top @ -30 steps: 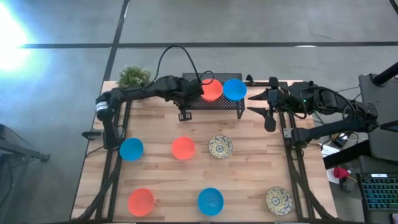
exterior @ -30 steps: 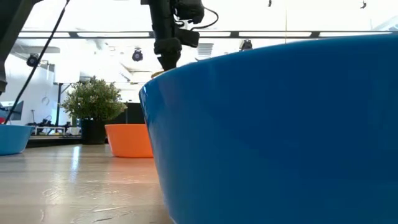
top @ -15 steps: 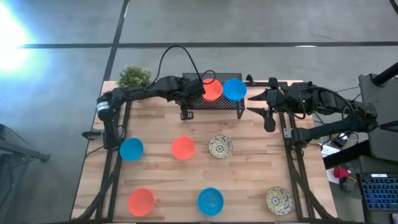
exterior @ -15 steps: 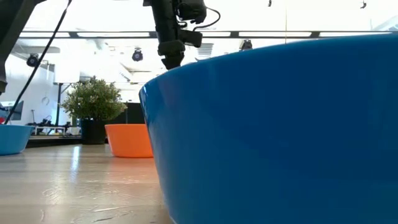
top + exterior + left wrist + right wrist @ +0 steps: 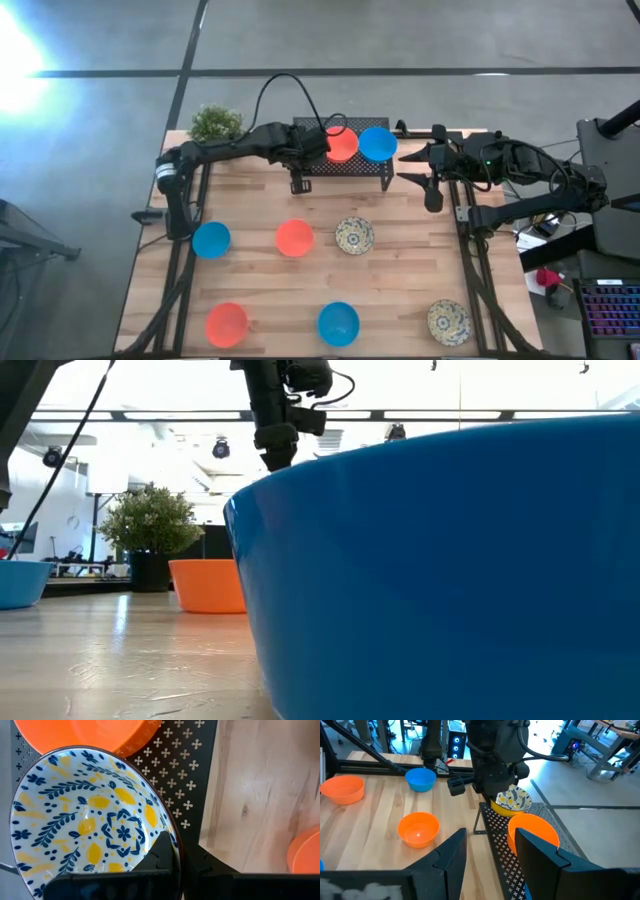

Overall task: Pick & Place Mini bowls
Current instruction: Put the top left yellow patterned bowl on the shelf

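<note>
**Patterned bowl held over the rack**

The left pincer (image 5: pixel 172 870) is clenched on the rim of a patterned bowl (image 5: pixel 85 820), holding it over the left end of the black rack (image 5: pixel 345 165) at the far edge of the counter (image 5: pixel 400 260). An orange bowl (image 5: pixel 341 144) and a blue bowl (image 5: pixel 377 143) already sit on the rack, the orange one just beside the held bowl. The right pincer (image 5: pixel 487 852) hangs released, its fingers spread, near the rack's right end. On the counter lie two more blue bowls (image 5: pixel 211 240) (image 5: pixel 338 323), two orange ones (image 5: pixel 295 238) (image 5: pixel 227 324) and two patterned ones (image 5: pixel 354 235) (image 5: pixel 448 322). A potted plant (image 5: pixel 214 123) stands at the far left corner.
</note>
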You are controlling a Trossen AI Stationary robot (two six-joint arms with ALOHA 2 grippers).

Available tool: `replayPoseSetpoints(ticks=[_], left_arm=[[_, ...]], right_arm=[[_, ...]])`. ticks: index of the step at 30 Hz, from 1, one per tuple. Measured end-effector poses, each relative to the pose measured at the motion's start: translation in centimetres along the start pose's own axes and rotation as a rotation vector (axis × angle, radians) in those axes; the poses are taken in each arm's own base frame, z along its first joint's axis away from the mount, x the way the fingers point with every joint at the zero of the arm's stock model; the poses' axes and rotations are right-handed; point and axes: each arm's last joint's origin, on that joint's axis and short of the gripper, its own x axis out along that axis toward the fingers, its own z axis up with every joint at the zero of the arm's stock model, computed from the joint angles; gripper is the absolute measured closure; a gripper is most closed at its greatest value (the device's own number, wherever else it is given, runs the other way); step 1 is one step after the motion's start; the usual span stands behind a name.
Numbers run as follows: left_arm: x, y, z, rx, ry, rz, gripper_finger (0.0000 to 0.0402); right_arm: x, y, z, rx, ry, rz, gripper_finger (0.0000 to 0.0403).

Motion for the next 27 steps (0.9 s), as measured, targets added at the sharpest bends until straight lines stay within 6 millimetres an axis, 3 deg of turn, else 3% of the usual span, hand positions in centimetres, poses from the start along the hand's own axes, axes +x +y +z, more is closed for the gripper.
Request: replayPoseSetpoints(ticks=[15, 27], left_arm=[[0.00, -0.08, -0.05, -0.002, 0.000, -0.024, 0.0397], [-0.03, -0.08, -0.05, -0.003, -0.002, -0.024, 0.0371]], right_arm=[[0.00, 0.00, 0.00, 0.000, 0.000, 0.000, 0.0241], [0.01, 0.01, -0.01, 0.000, 0.000, 0.000, 0.0241]])
